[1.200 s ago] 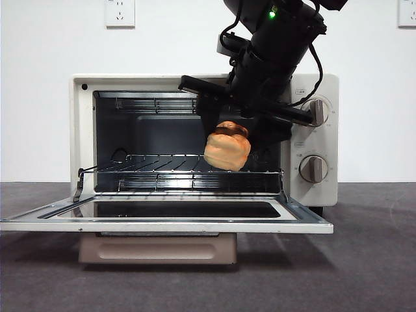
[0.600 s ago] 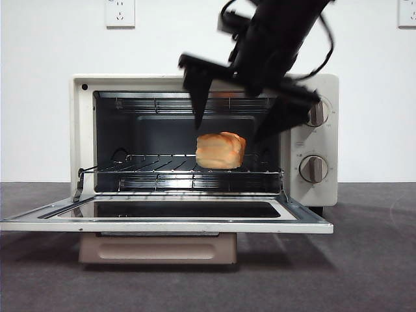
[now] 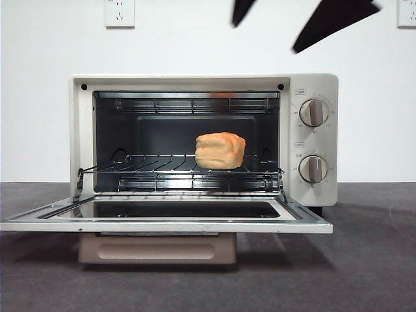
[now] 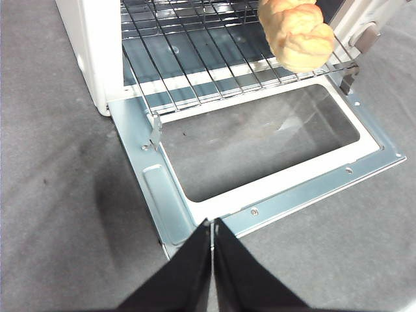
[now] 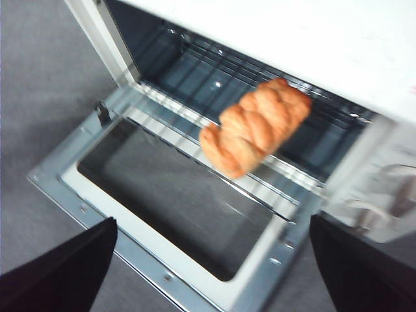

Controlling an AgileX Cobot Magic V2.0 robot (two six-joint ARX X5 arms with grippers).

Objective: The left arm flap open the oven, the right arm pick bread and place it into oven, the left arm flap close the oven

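The cream oven stands with its door folded flat down. The golden bread lies on the wire rack inside, right of centre, with nothing touching it. My right gripper hangs high above the oven, open and empty; its wrist view shows the bread below between wide-spread jaws. My left gripper is shut and empty, hovering just off the front edge of the lowered door. The bread also shows in that view.
Two round knobs sit on the oven's right panel. A beige bar handle hangs under the lowered door. Grey felt covers the table around the oven. A white wall with sockets stands behind.
The right gripper let go of the bread onto the rack, opened wide, and rose out of the oven to the top of the front view. The bread now rests still.
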